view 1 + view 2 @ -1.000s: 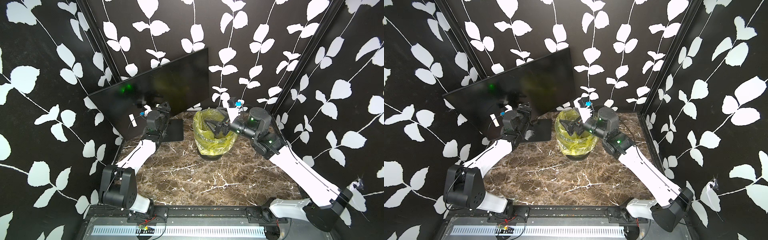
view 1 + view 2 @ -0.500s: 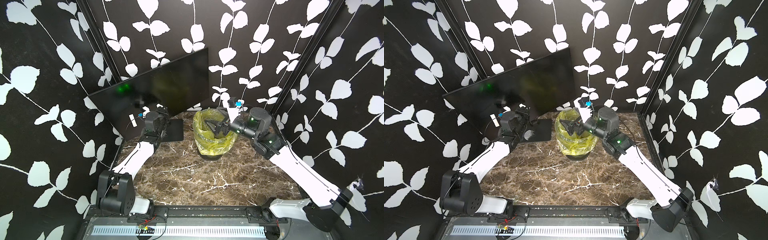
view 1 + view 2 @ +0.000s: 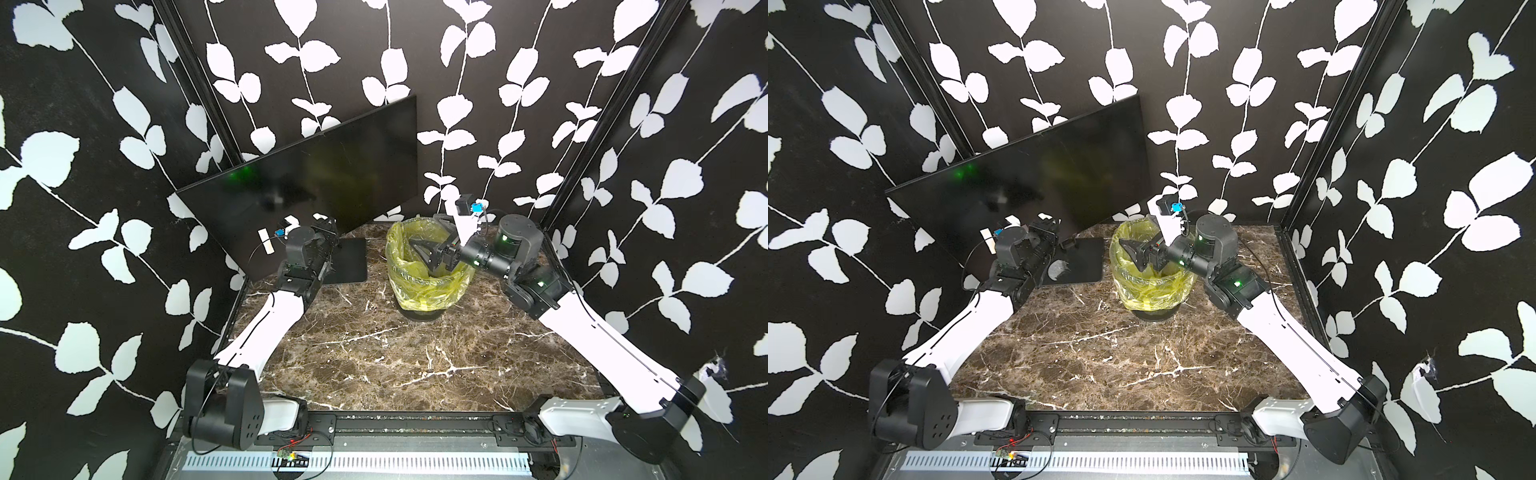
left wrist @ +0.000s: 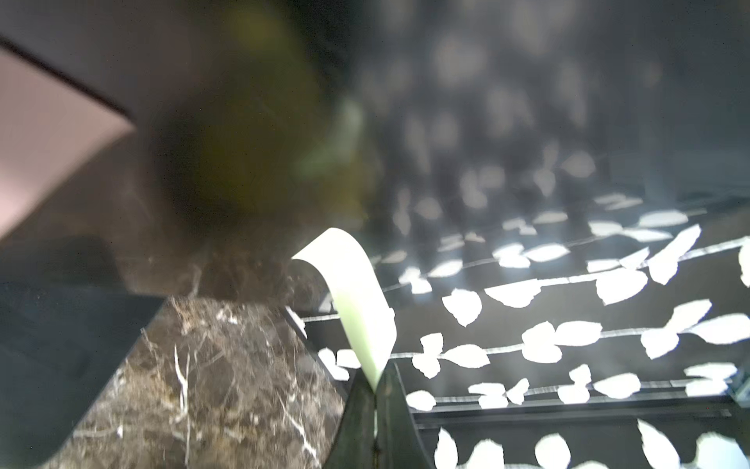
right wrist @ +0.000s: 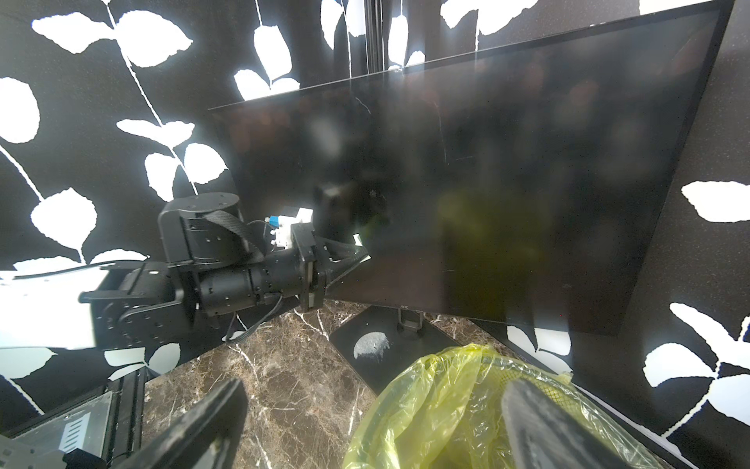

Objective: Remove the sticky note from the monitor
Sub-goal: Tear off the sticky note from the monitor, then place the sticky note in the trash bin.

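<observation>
Jaws of left gripper (image 4: 375, 385) clamped on one end of pale sticky note (image 4: 357, 292), at lower left of monitor (image 3: 332, 174) screen. Cannot tell whether its curled end adheres. Peel slowly at shallow angle, keeping pinch. Right gripper (image 3: 422, 253): jaws apart over yellow-lined bin (image 3: 419, 291).

The sticky note (image 4: 354, 284) ends hidden between left fingers (image 4: 397, 426).

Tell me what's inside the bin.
A yellow plastic liner lines the bin, and the right claw, open, hangs over its mouth. No other contents show, but the claw and the liner's folds hide the bottom.
</observation>
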Robot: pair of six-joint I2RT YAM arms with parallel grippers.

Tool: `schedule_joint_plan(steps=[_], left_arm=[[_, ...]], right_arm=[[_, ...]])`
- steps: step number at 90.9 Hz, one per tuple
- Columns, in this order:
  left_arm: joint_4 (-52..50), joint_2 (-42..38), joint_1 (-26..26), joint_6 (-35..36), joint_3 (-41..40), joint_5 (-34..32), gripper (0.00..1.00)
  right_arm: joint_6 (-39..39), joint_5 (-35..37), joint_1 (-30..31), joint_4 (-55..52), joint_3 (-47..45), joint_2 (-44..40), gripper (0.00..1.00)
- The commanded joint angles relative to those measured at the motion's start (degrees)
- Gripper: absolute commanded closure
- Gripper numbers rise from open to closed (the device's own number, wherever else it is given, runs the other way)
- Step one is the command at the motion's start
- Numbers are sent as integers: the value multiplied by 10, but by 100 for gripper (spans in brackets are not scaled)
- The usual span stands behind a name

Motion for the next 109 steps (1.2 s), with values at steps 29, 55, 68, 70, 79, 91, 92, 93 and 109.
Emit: schedule_joint_plan(steps=[29, 55, 68, 70, 79, 91, 92, 93, 109], left_arm=[[-296, -1, -184, 268, 190, 29, 100], [-471, 177, -277, 382, 392, 77, 100], [-505, 227, -284, 386, 430, 89, 100], [-506, 231, -285, 385, 434, 89, 100], [-507, 244, -285, 385, 448, 90, 81], [-508, 230, -285, 388, 456, 77, 53], [-509, 228, -285, 389, 456, 75, 50], [-509, 226, -285, 389, 456, 73, 48], [-511, 202, -284, 406, 488, 55, 30]], right_arm=[[-6, 79, -10, 23, -8, -30, 0], [-5, 90, -17, 40, -17, -51, 0], [-4, 91, -20, 42, -22, -58, 0], [-3, 91, -20, 43, -22, -58, 0], [-2, 90, -21, 44, -23, -59, 0], [-2, 89, -23, 44, -23, -57, 0], [-2, 88, -23, 44, -23, -57, 0], [-2, 87, -23, 44, -23, -56, 0], [2, 77, -26, 47, -24, -51, 0]])
